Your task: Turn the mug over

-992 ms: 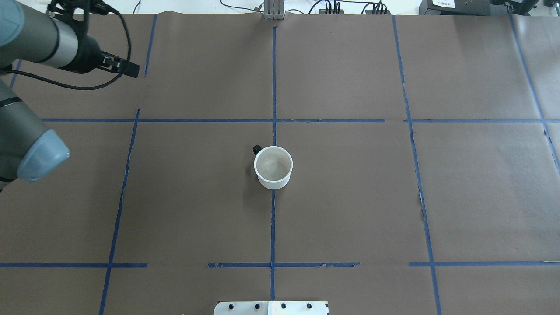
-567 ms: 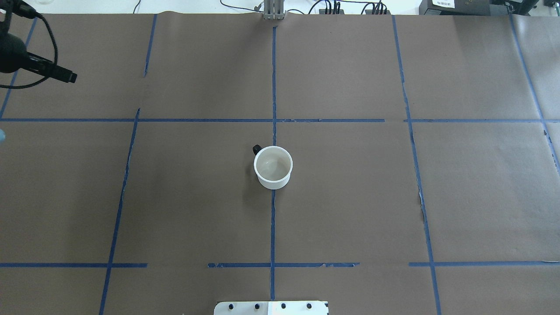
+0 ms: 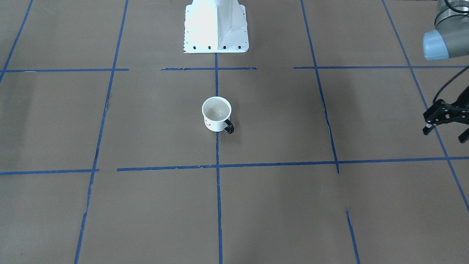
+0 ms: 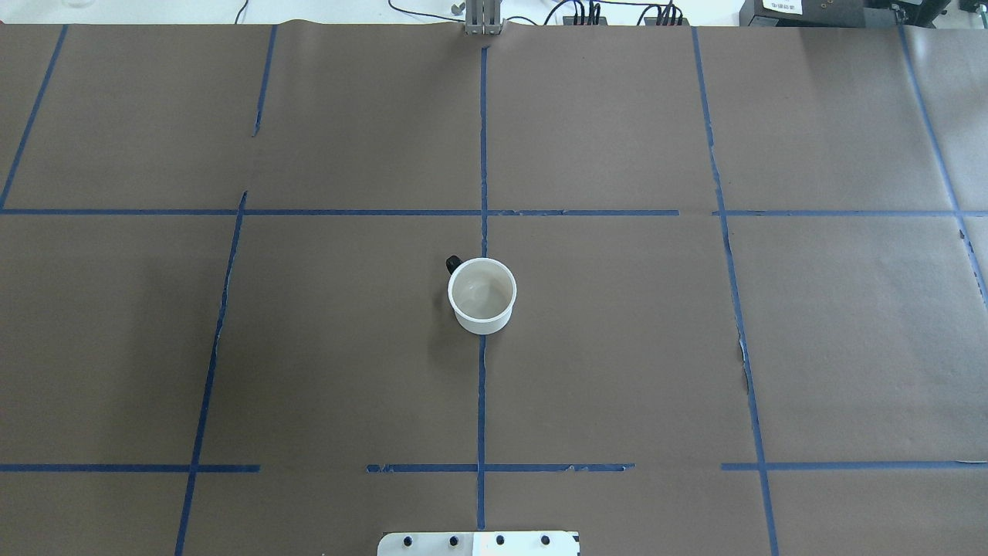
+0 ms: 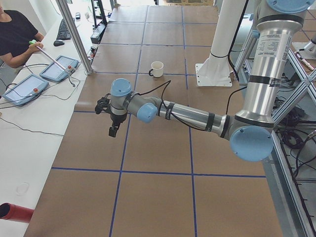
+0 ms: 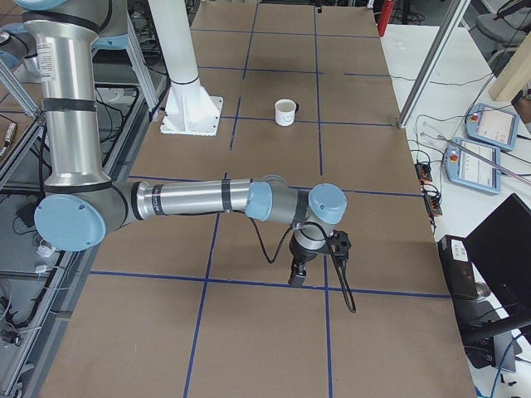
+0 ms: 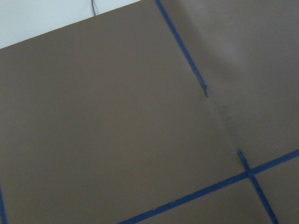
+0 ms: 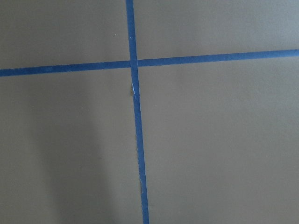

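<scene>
The white mug (image 4: 482, 296) stands upright, mouth up, at the table's middle on the centre tape line. Its black handle (image 4: 453, 264) points away from me and to my left. The front-facing view shows the mug (image 3: 216, 114) with part of its smiley face. It also shows far off in the side views (image 5: 156, 68) (image 6: 285, 112). My left gripper (image 3: 445, 132) is open and empty at the table's left side, far from the mug, and also shows in the left view (image 5: 111, 123). My right gripper (image 6: 311, 264) shows only in the right side view, far from the mug; it is open.
The table is covered in brown paper (image 4: 617, 347) with a grid of blue tape. The robot's white base plate (image 3: 216, 25) stands at the near edge. An operator (image 5: 17, 32) and tablets (image 5: 58, 69) are beside the far edge.
My left arm has drawn back to the left and has left the overhead view. The mug has not moved.
</scene>
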`<state>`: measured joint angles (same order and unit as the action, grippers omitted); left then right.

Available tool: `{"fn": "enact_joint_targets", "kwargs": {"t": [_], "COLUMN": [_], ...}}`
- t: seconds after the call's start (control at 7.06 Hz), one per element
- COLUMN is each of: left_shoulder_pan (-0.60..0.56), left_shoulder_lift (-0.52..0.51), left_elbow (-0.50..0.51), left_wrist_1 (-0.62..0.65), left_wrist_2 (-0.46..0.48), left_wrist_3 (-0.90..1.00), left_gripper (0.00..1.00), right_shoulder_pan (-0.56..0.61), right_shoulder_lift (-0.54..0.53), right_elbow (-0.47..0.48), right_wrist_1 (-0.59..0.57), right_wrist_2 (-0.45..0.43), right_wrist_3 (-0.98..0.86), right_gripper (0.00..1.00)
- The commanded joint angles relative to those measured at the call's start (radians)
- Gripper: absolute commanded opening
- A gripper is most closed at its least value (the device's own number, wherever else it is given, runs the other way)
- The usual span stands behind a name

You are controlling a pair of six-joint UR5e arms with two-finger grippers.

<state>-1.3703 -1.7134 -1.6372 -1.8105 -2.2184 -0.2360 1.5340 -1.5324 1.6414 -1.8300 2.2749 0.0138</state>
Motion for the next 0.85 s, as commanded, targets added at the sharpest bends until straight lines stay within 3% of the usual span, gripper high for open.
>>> {"fn": "enact_joint_targets", "kwargs": {"t": [0.0,0.43,0.71], "left_shoulder_pan": [-0.117,-0.208,-0.216], "left_shoulder_lift": [0.004,0.038,0.073], "left_elbow": [0.008,0.098,0.119], "left_wrist_1": [0.251,0.330,0.323], "left_wrist_2": [-0.004,-0.122,-0.132], "left_wrist_3": [0.196,0.338,0.376], "left_gripper": [1.00,1.00,1.00], "right_shoulder_pan": [0.000,0.000,0.000], "right_shoulder_lift": [0.000,0.000,0.000], "right_elbow": [0.000,0.000,0.000], "right_wrist_1": [0.000,0.000,0.000], "right_wrist_2": [0.000,0.000,0.000], "right_wrist_3": [0.000,-0.001,-0.001], "right_gripper": [1.00,1.00,1.00]}}
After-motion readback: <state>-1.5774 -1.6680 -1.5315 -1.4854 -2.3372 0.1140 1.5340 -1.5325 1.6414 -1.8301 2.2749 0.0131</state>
